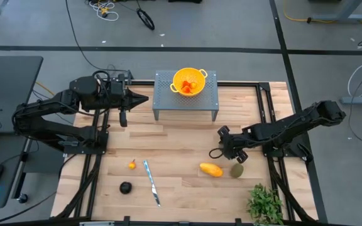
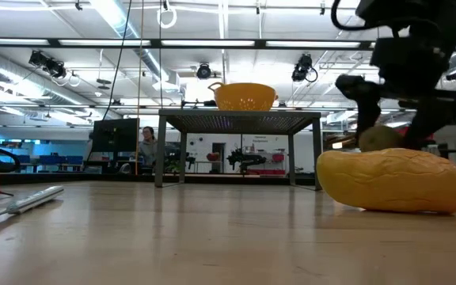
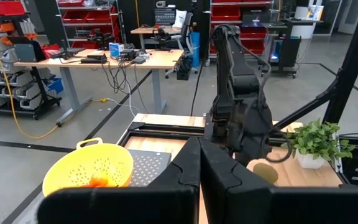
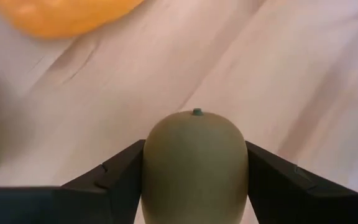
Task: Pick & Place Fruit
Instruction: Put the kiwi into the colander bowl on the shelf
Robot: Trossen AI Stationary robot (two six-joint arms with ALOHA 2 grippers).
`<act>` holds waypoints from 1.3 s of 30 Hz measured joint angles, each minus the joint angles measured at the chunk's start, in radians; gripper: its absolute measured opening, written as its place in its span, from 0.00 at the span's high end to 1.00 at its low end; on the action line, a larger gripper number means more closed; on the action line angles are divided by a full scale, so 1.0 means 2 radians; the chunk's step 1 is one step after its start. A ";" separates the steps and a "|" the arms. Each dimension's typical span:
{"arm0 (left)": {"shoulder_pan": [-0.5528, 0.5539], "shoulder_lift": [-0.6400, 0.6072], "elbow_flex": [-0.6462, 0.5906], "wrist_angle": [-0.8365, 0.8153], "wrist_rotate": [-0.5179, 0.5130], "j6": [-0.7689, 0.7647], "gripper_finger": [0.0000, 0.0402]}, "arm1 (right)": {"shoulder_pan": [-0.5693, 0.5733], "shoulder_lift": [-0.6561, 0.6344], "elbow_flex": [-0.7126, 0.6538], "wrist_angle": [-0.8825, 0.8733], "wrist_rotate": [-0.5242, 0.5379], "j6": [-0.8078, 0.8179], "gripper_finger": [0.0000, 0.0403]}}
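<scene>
An olive-green oval fruit (image 4: 194, 165) sits between the fingers of my right gripper (image 1: 238, 161), toward the table's near right. Just left of it a yellow-orange oblong fruit (image 1: 210, 169) lies on the wood. A tiny orange-red fruit (image 1: 132, 165) and a dark round fruit (image 1: 126, 187) lie at the near left. More orange-red pieces (image 1: 189, 85) rest in a yellow colander (image 1: 197, 75) on a grey stand (image 1: 168, 94). My left gripper (image 1: 144, 98) hangs shut and level, left of the stand. My right gripper pinches the olive-green fruit by its two opposite long sides (image 4: 153, 171) between its two fingers. The fingers (image 4: 120, 171) slant down from the far right. The fruit's small tip (image 4: 197, 112) points away from the wrist. The oblong fruit hides its underside, but it is off the table.
A slim silver knife (image 1: 151, 182) lies between the dark fruit and the oblong one. A leafy plant (image 1: 266, 204) stands at the near right corner. Black frame rails (image 1: 266, 107) run along the table's left and right sides. Bare wood spreads across the middle.
</scene>
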 joint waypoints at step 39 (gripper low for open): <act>0.000 0.000 0.000 0.002 0.000 -0.007 1.00 | -0.060 -0.056 0.114 0.128 0.039 0.135 0.39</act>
